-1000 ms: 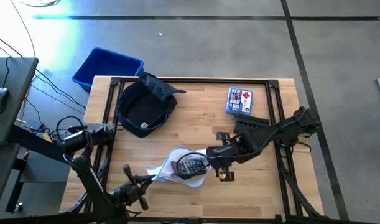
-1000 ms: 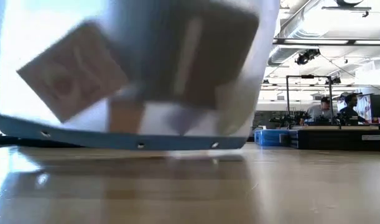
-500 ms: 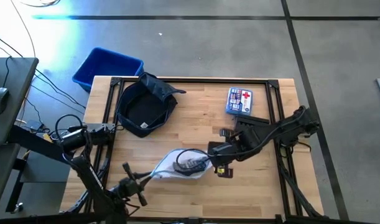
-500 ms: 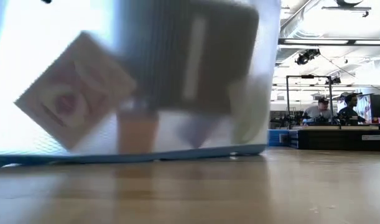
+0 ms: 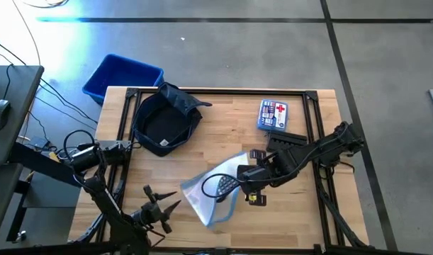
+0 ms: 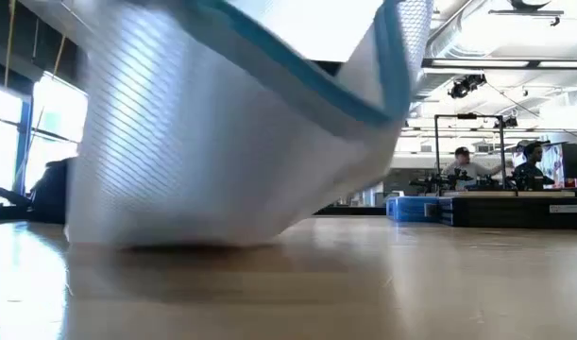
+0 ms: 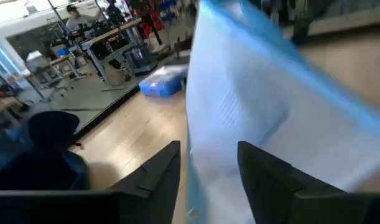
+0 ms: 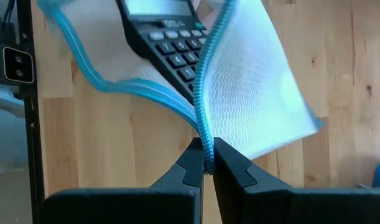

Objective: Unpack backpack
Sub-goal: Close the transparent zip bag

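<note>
Landmark: zip pouch, clear mesh with blue zipper, near front middle of table.

Left of pouch, at front edge: left gripper, fingers spread wide, holding nothing; pouch just ahead of fingertips in left wrist view, apparently released.

Up-left of pouch, toward far side of table: backpack, dark navy, mouth open, slumped, well apart from both grippers. Blue bin beyond it, off the table.

At pouch's right edge: right gripper, jaws pinched tight on zipper. Calculator showing inside open mouth of pouch.

Right of pouch, toward far edge: first-aid kit, flat on table.

Judged step: holding pouch up clear of backpack. To do well: keep pinch on zipper edge only, lower until pouch lies flat, mouth kept level so calculator stays in; release after slack shows.
</note>
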`<state>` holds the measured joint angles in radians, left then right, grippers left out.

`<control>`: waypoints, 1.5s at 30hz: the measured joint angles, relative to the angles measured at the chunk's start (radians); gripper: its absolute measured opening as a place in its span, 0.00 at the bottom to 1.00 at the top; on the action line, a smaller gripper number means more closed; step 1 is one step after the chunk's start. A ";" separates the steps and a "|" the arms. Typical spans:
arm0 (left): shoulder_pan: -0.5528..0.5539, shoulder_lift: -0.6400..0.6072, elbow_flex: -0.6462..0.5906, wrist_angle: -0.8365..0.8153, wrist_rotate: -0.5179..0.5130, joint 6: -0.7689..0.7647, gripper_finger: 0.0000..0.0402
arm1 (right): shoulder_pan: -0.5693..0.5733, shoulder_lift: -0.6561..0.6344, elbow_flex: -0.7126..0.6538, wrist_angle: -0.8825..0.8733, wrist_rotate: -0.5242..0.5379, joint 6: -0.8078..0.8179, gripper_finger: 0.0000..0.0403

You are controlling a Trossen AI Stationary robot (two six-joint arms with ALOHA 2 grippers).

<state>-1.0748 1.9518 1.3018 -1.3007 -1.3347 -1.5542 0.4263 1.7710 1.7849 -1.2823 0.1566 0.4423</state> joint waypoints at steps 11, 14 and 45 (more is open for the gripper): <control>0.067 0.024 0.000 0.665 0.350 1.012 0.51 | -0.010 0.000 0.001 0.035 -0.008 -0.015 0.00; 0.104 0.028 0.000 0.765 0.428 1.133 0.54 | -0.010 0.000 0.001 0.046 -0.008 -0.014 0.00; 0.299 0.120 0.000 1.189 0.432 1.140 0.36 | -0.005 0.000 0.001 0.060 0.012 -0.024 0.00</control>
<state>-0.7760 2.0716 1.3018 -0.1114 -0.9027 -0.4145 0.4213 1.7710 1.7863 -1.2225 0.1686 0.4183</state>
